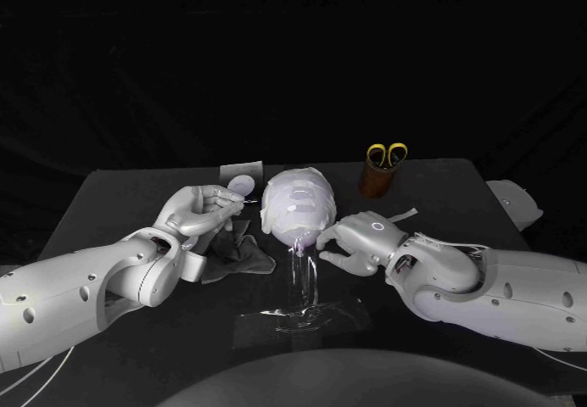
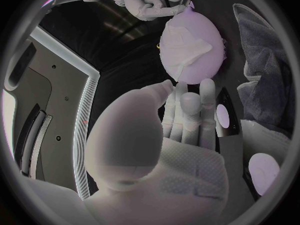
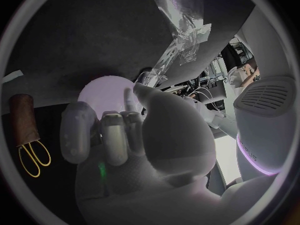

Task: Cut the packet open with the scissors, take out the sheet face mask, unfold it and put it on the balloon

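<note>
Clinging to smooth oval balloon (image 2: 194, 72): thin wrinkled sheet mask (image 2: 181, 42); your left hand (image 1: 202, 210) fingers curl empty, right hand (image 1: 357, 237) grip can't tell.

Left arm (image 1: 74, 297), right arm (image 1: 514, 284): white rounded shells, dotted with dark screw holes (image 1: 86, 292). Silver left hand (image 1: 202, 208), right hand (image 1: 361, 237) fitted. Thin white cables (image 1: 459, 246) seen.

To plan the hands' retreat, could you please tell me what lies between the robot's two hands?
In the head view, the balloon, with the sheet mask on it, stands between the left hand and the right hand.
</note>
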